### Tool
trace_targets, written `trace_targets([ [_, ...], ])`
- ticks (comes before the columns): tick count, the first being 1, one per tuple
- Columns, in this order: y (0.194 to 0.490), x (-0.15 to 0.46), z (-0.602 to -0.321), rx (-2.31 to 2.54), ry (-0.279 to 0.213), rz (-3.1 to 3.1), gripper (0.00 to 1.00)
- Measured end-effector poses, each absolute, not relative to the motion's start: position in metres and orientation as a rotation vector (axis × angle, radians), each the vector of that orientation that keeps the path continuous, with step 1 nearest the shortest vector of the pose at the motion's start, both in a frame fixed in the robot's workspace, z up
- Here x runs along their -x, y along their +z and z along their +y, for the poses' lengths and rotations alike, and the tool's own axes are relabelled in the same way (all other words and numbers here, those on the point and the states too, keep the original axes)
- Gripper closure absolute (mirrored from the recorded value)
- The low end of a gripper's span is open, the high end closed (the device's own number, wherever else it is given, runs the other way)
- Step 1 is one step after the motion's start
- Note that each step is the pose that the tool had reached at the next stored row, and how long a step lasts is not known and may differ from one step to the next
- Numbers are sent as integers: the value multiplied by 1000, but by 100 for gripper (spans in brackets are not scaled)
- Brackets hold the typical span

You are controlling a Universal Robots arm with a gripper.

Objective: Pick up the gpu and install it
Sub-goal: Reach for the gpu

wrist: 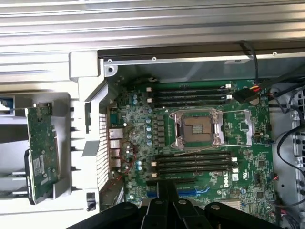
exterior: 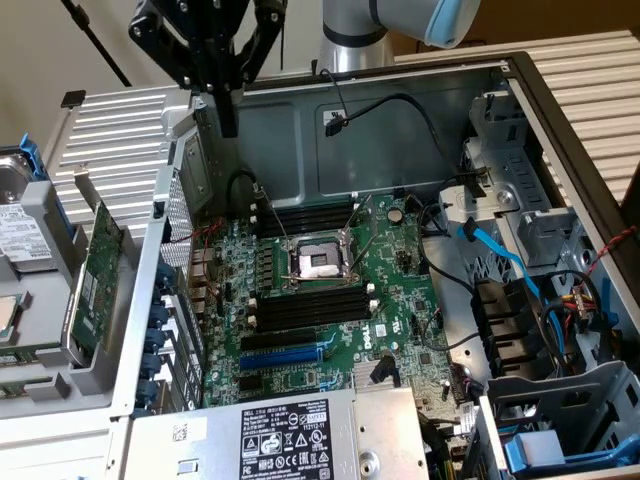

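On the bench, the case [exterior: 400, 130] lies on its side with the panel off. I take this to be so that the motherboard [exterior: 390, 300] faces up and the arm can reach it from above. The board's long slots are bare, the blue one [exterior: 285, 357] among them, so the card is not yet installed. Outside the case, on the exterior view's left and beyond the perforated rear wall, sits a grey rack [exterior: 90, 375]. It holds the gpu [exterior: 97, 270] standing on one long edge and leaning slightly, likely so that its upper edge is free for fingers to close on. Its green circuit face is towards the camera; the cooler seems to be on the far side, though the view there is too poor to be sure. The gripper [exterior: 229, 122] hangs above the case's rear corner with its fingers clenched together on nothing, touching neither card nor board. In the wrist view, the gripper [wrist: 167, 191] looks down over the slot area of the board while the gpu [wrist: 42, 148] sits off to one side past the case wall. The card is thus lower than the tool, well apart from it, and separated from it by that wall.
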State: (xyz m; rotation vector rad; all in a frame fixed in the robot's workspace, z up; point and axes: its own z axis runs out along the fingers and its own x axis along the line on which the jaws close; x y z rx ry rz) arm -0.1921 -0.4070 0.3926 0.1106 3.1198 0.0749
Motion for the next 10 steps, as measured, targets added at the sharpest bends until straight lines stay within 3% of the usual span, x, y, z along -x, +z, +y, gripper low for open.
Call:
trace_targets([
  [10,393,227,-411,-112,74,3137,89],
])
